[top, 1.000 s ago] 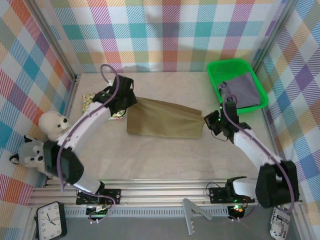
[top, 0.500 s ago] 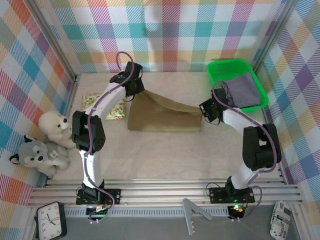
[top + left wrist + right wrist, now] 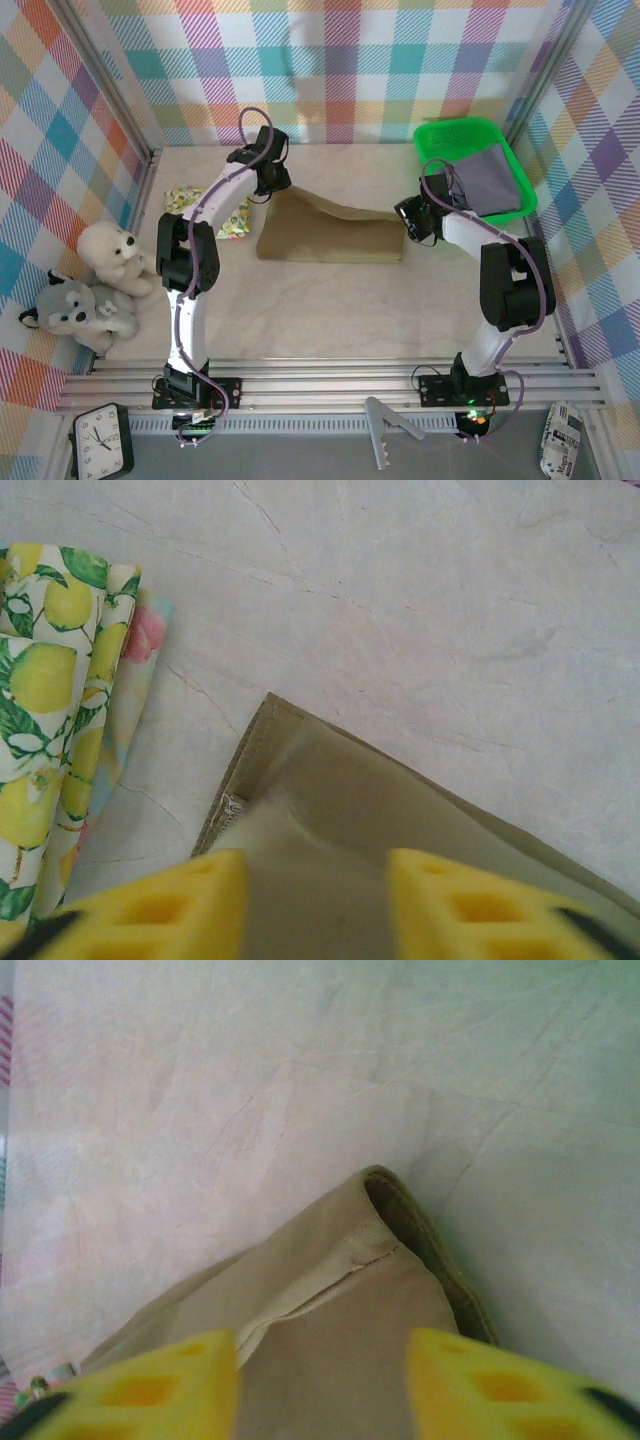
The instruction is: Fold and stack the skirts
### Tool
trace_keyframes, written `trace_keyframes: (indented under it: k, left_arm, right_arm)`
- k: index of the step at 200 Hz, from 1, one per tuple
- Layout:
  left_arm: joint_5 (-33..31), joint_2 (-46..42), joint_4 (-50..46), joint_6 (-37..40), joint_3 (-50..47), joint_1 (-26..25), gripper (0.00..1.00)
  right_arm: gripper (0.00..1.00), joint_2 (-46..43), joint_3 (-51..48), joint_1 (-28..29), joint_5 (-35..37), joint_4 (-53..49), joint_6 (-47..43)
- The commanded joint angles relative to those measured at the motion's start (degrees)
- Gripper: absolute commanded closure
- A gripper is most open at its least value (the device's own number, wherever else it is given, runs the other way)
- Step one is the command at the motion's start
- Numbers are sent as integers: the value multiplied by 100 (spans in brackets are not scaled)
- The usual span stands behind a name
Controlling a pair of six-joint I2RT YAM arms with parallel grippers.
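Top external: one olive skirt (image 3: 330, 235), two plush toys (image 3: 110, 250)

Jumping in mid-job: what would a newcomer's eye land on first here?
The plain olive-khaki cloth skirt mid-table, with the left gripper and right gripper at its far corners, jaws apart. Next, the bright green plastic tray at far right, holding a lavender-grey garment.

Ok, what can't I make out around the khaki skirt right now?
Left wrist view: left gripper, fingers blurred and cut off by the bottom edge; contact with the khaki skirt unclear.
Right wrist view: right gripper likewise.
Top view: floral skirts partly hidden under the left arm.
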Motion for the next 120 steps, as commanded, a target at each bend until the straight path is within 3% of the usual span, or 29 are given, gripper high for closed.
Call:
trace_keyframes:
  k: [1,6,8,39,62,120]
  left_arm:
    - [246,-258,-371,-21,60,66,0]
    - [376,-363,-382,-14,-34,66,0]
    - [439,-403,-371,-14,-85,66,0]
    - [1974,-1044,210,-205,-1291,-97,0]
    - [2825,-995,473,-394,-1793,-282,0]
    - [2833,-766,694,-791,-2717,-369,0]
  right_arm:
    - [20,-410,-94,-13,-239,63,-424]
    - [3,-507,-149,2,-285,27,-512]
    - [0,-550,-175,10,-297,19,-547]
    - [1,-1042,-682,313,-781,125,-1099]
    - [1,-942,-698,642,-1236,85,-1411]
    - [1,-184,-678,883,-1753,-56,-1550]
